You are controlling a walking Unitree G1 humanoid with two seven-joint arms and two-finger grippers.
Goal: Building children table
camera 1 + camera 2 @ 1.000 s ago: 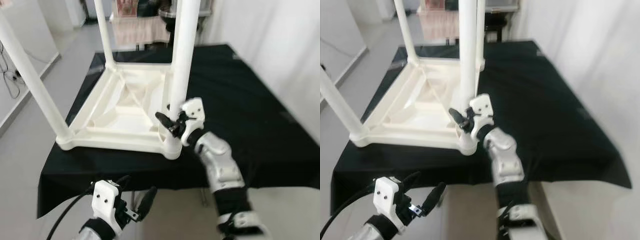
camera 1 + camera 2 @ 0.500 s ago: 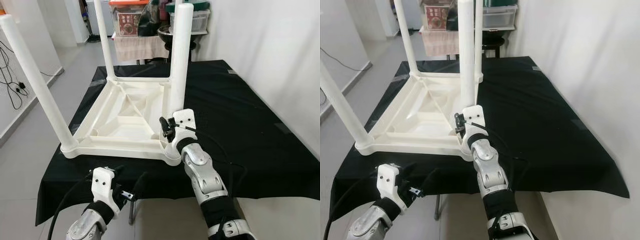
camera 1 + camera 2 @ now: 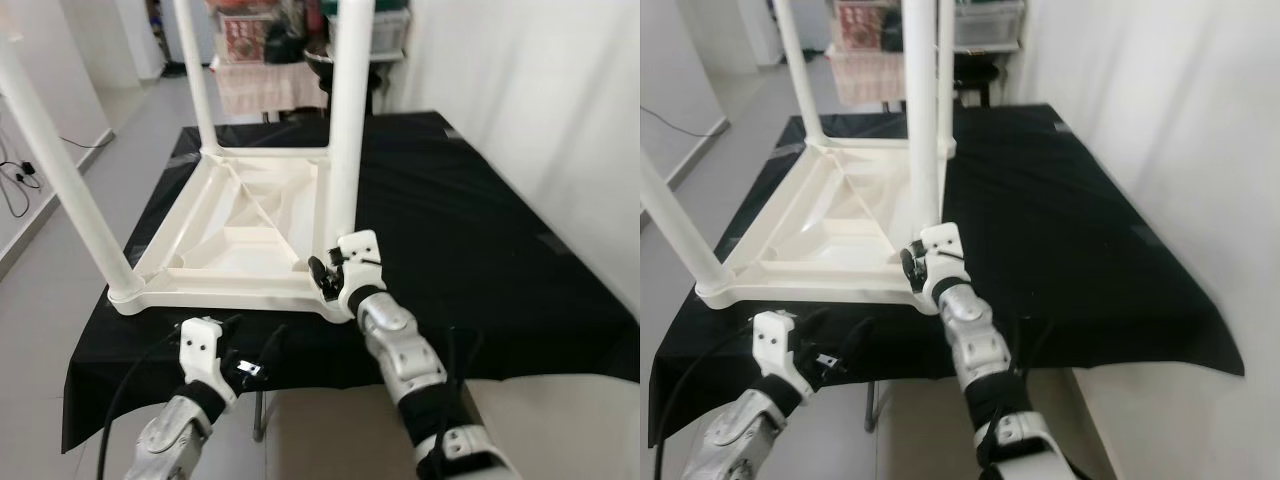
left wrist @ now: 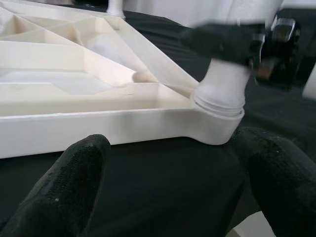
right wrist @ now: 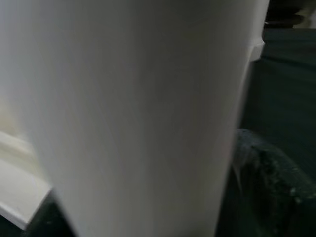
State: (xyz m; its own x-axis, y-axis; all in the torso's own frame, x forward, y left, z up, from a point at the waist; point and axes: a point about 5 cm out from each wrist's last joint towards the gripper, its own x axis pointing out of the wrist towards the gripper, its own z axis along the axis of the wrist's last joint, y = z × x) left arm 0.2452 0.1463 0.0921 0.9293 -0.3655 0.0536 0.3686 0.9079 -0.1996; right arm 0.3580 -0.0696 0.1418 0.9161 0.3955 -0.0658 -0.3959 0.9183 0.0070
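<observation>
A white plastic children table [image 3: 230, 240] lies upside down on a black-covered table [image 3: 480, 230], its legs pointing up. My right gripper [image 3: 328, 275] is shut on the near right leg [image 3: 342, 130], just above the leg's socket [image 4: 219, 98]. That leg [image 5: 133, 108] stands very close in the right wrist view, with one black finger [image 5: 266, 168] beside it. My left gripper [image 3: 255, 350] hovers open at the cloth's front edge, holding nothing. Its fingers [image 4: 59, 197] point at the white frame's near rim [image 4: 98, 128].
A white wall [image 3: 560, 100] runs along the right. Behind the table stand a stool and shelves with boxes [image 3: 270, 40]. Grey floor and a cable [image 3: 20, 175] lie to the left. The black cloth right of the white frame is bare.
The camera has shifted. My right gripper sits lower on the leg, closer to the socket. My left gripper has moved toward the table's front edge.
</observation>
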